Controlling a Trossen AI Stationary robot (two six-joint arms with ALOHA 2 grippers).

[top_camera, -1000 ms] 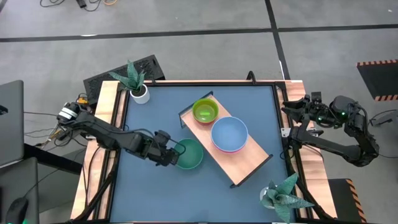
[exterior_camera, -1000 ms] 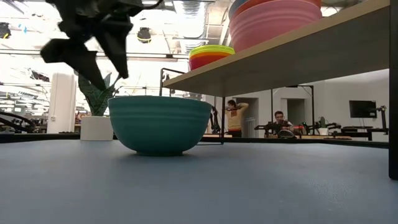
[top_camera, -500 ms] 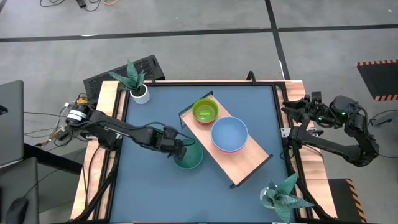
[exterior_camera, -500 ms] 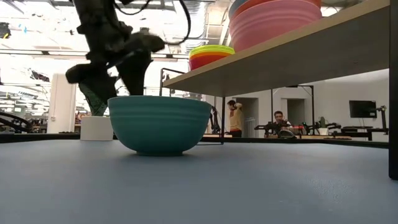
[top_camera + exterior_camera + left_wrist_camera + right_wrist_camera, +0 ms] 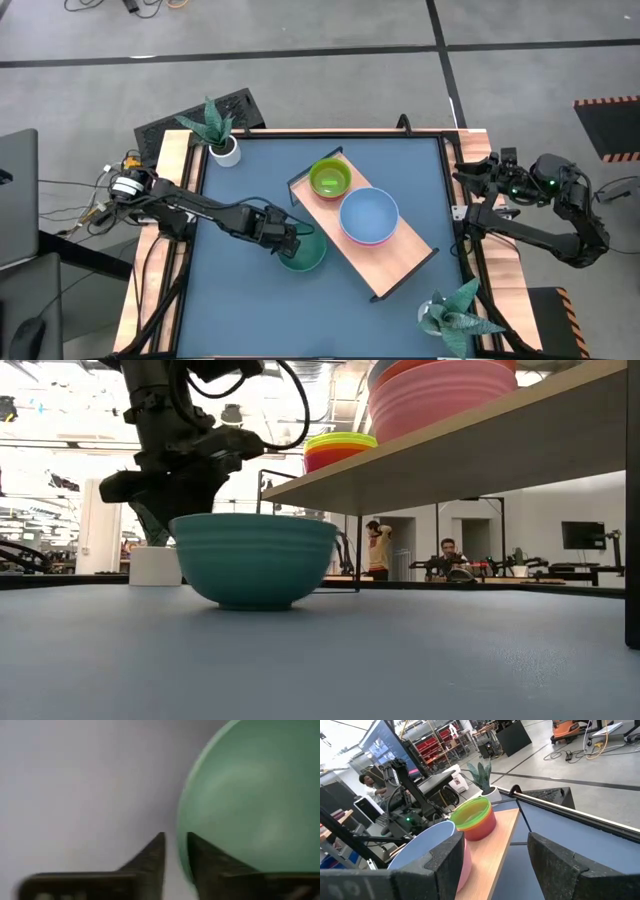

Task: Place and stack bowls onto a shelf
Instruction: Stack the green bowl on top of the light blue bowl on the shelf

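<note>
My left gripper [image 5: 175, 851] pinches the teal bowl [image 5: 303, 248] by its nine o'clock rim; next I judge it needs lifting toward the shelf [image 5: 400, 262] at two o'clock.

floor: grey concrete [image 5: 300, 40], dark seam lines | ceiling: bright lights [image 5: 60, 420] | far desks [image 5: 560, 570]: two people [image 5: 378, 548] | red storage racks [image 5: 432, 742]

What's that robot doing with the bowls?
The left gripper has its fingers on either side of the rim of a teal bowl that sits on the blue table. Two stacks of bowls already sit on the wooden shelf: a yellow-green stack and a blue-topped stack. The right gripper waits open at the table's edge.
</note>
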